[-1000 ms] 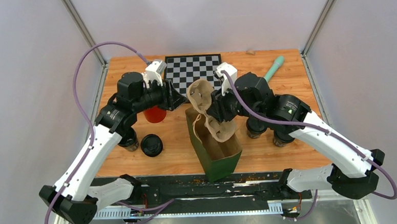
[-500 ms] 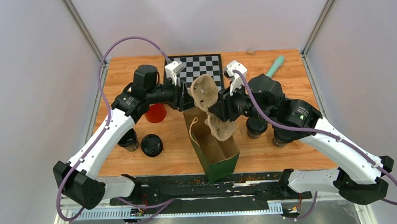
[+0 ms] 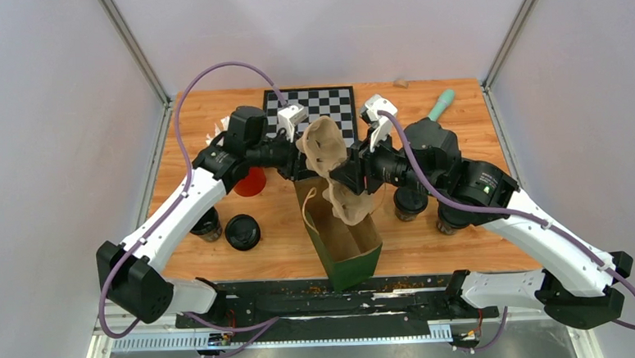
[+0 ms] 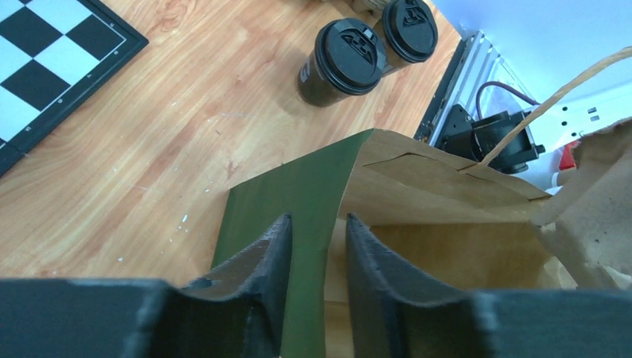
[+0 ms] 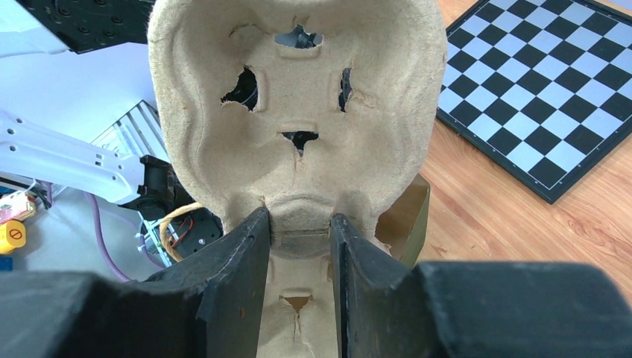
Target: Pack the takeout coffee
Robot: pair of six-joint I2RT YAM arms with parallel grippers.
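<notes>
Beside the bag (image 3: 347, 258), coffee cups (image 3: 242, 232) stand upright (lids up).

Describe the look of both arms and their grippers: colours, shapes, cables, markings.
Both the left arm and right arm have white link shells between rounded black joints. A purple cable loops along each. A small green mark sits on a right joint. The left gripper and right gripper have black tapered fingers and white camera housings at the wrists.
</notes>
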